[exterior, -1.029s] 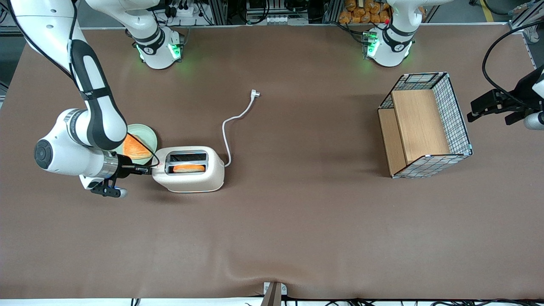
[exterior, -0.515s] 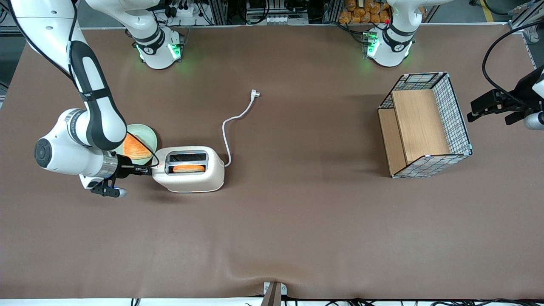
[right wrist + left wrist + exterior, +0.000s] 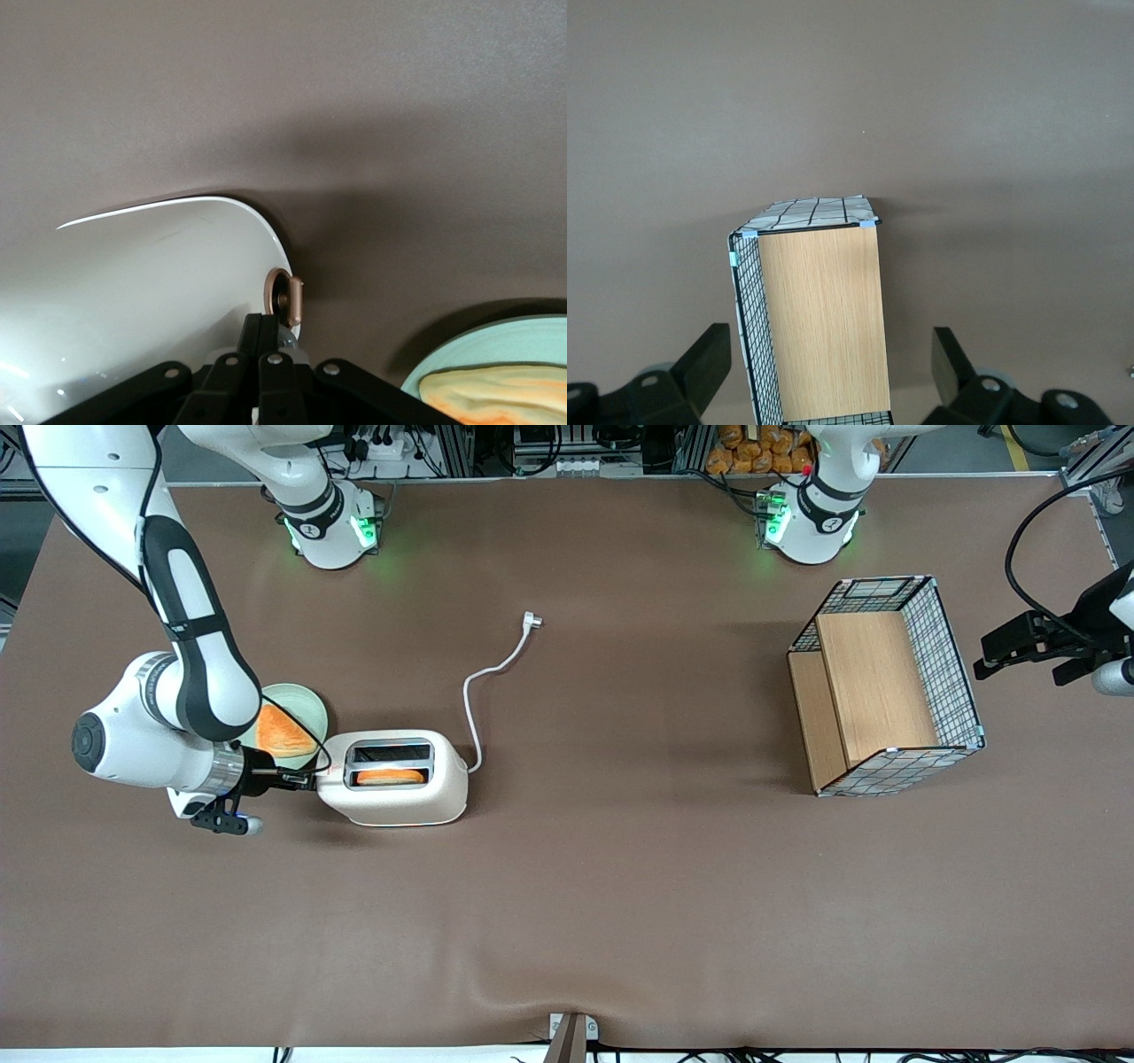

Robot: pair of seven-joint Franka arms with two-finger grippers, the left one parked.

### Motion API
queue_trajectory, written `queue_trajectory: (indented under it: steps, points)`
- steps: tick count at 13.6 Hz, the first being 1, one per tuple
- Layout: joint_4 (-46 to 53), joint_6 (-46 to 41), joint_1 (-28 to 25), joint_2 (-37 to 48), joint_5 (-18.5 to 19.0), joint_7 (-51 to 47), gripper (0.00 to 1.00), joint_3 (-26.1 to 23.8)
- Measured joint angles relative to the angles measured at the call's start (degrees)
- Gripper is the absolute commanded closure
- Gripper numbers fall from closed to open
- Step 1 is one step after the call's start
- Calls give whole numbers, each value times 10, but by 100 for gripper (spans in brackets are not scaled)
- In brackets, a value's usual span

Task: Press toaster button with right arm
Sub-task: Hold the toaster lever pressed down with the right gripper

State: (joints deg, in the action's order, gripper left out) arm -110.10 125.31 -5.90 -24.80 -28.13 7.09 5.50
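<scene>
The cream-white toaster [image 3: 394, 790] lies on the brown table toward the working arm's end, with an orange slice [image 3: 390, 777] in its nearer slot. The right arm [image 3: 190, 682] reaches down beside it. My gripper [image 3: 304, 781] is shut, its tips against the toaster's narrow end by the red mark. In the right wrist view the shut black fingers [image 3: 262, 335] touch the toaster's [image 3: 159, 274] rounded end just under a copper ring knob [image 3: 285, 297]. A small grey piece, the toaster button [image 3: 289, 338], peeks out beside the fingertips, mostly hidden.
A pale green plate [image 3: 312, 707] with an orange bread slice [image 3: 279, 732] sits beside the toaster's narrow end, partly under the arm. The white cord [image 3: 492, 673] trails away from the toaster. A wire basket with wooden panels [image 3: 886, 686] stands toward the parked arm's end.
The arm's elbow and wrist have shifted very slightly; the gripper tips have stayed at the toaster's narrow end. The toaster has not moved.
</scene>
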Motion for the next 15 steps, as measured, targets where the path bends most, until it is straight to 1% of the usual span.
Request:
queue_trajectory:
  steps: [7,11,15]
  points:
    - [-8,16,0,0,-11,3,100,0]
    - [-14,22,0,0,-30,21,100,3]
    - [-14,22,0,0,-31,23,100,3]
